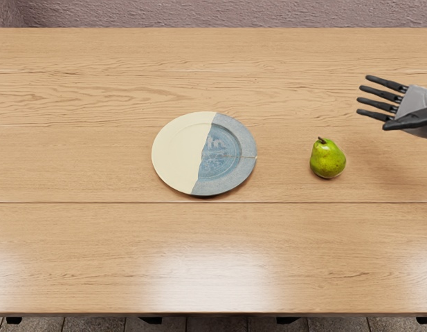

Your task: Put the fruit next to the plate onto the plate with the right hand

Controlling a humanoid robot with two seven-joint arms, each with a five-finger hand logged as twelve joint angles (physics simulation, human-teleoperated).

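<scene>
On wooden table (95, 235), pear (328, 158) right of plate (178, 155), right hand (396, 111) spread, empty, beyond pear.

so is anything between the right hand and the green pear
Nothing; the head view shows only bare wooden table between the open right hand and the green pear.

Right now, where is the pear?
In the head view the pear sits on the table right of the plate, clear of its rim; the open right hand hovers further right, not touching it.

wooden table (95, 242), plate (178, 152), green pear (328, 159)
</scene>
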